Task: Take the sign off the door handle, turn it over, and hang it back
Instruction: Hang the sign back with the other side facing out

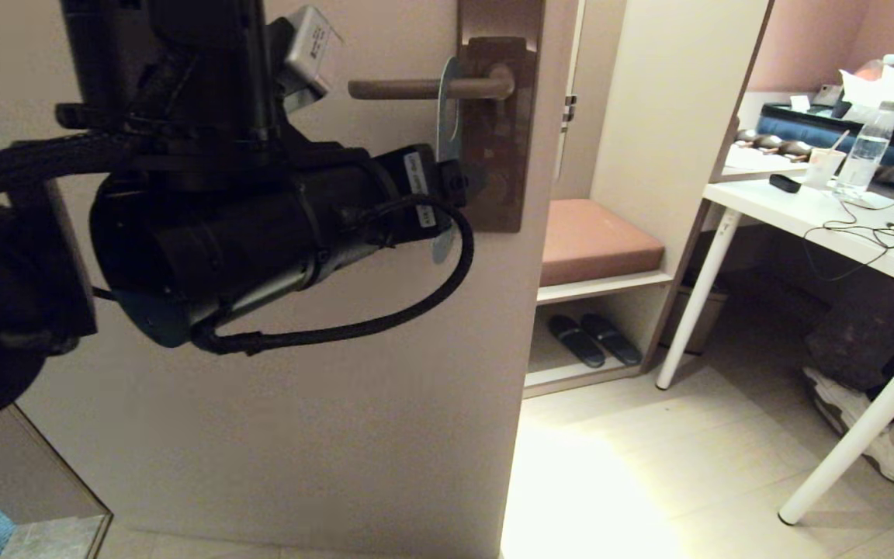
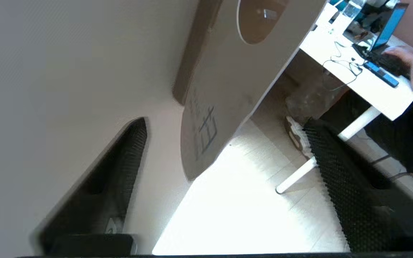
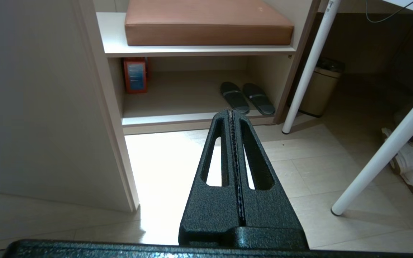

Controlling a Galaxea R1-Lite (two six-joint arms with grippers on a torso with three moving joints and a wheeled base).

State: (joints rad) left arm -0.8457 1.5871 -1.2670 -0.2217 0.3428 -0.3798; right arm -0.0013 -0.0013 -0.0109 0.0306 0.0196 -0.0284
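Note:
The sign [image 1: 447, 109] hangs on the door handle [image 1: 408, 88], seen nearly edge-on as a thin grey-blue strip in front of the brown backplate [image 1: 497, 147]. My left gripper [image 1: 455, 185] is at the sign's lower half. In the left wrist view the sign [image 2: 228, 82] shows a pale face with faint lettering, and its oval hole lies at the far end. It hangs between the wide-open fingers [image 2: 124, 168] of the left gripper [image 2: 224, 123], touching neither. My right gripper [image 3: 232, 114] is shut and empty, well above the floor, out of the head view.
The door's free edge stands just right of the backplate. Beyond it are a bench with a brown cushion [image 1: 594, 241], slippers [image 1: 594, 338] under it, and a white table [image 1: 827, 225] with a bottle and cables. A person's shoe [image 1: 866, 419] is under the table.

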